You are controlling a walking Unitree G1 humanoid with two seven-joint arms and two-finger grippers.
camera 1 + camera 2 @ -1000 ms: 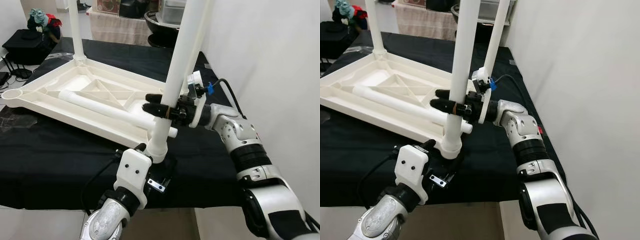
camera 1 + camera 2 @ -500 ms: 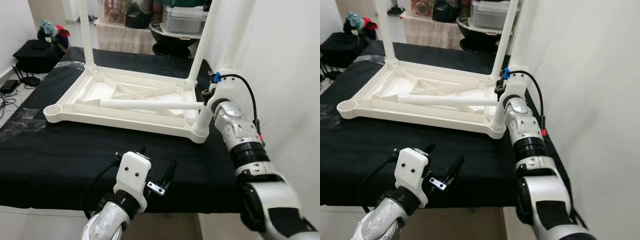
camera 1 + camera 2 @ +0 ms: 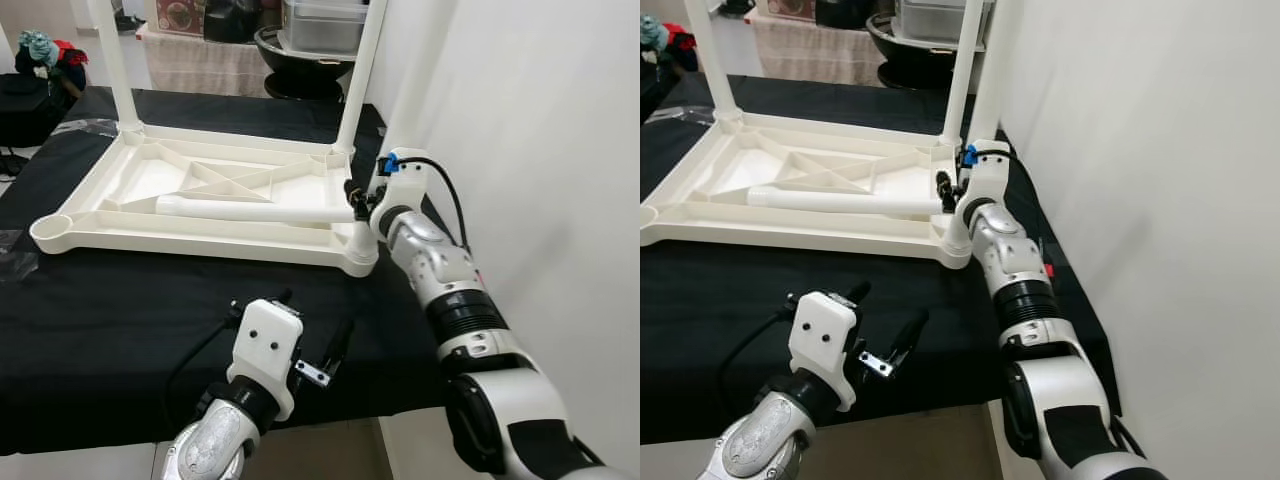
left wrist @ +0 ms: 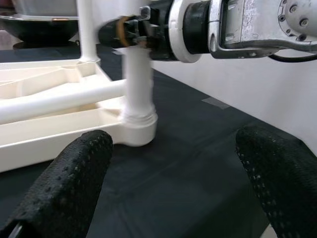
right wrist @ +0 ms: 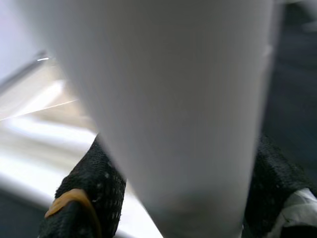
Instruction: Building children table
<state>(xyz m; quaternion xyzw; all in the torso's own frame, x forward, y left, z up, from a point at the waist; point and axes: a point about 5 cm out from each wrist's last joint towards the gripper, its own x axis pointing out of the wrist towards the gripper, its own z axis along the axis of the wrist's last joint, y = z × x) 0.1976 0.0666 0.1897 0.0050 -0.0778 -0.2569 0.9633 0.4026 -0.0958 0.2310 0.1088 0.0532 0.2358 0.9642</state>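
Right gripper [image 4: 130,33] clamps the upright white leg [image 4: 137,84] standing vertical in the upturned tabletop's [image 3: 200,225] corner socket.

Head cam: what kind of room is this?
Probably a home room used for assembly: an upside-down white plastic tabletop on a black cloth, with storage bins behind.

Open room: black surface [image 3: 120,320] in front of the tabletop [image 3: 200,215].
Obstacles: upright legs [image 3: 358,75] at its corners; wall [image 3: 540,150] just right.
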